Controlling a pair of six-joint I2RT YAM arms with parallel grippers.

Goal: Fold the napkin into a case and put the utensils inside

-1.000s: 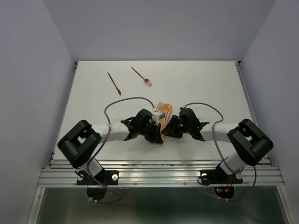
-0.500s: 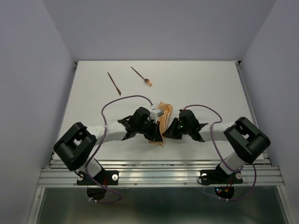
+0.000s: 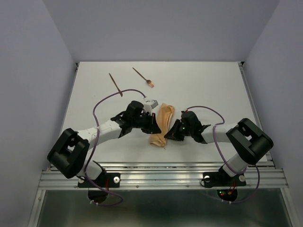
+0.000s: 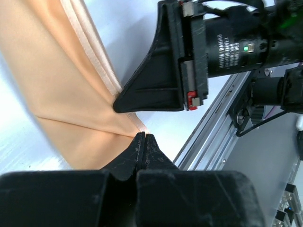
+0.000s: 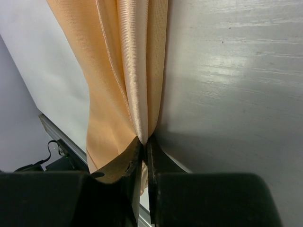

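1. The table (image 3: 208, 85) carries everything, and the work is going on near its front edge.
2. The napkin (image 3: 161, 124) lies between the two arms, folded to a narrow long strip with layered hems. I judge the folding nearly done, not finished.
3. The right tool (image 5: 144, 142) is pinching a fold of the napkin. The left tool (image 4: 143, 138) is pressed together at the hem; whether cloth is between, I cannot tell.
4. The fork (image 3: 142, 76) and the plain stick (image 3: 115, 84) lie far back, well apart from the napkin. Putting them inside is not yet done.
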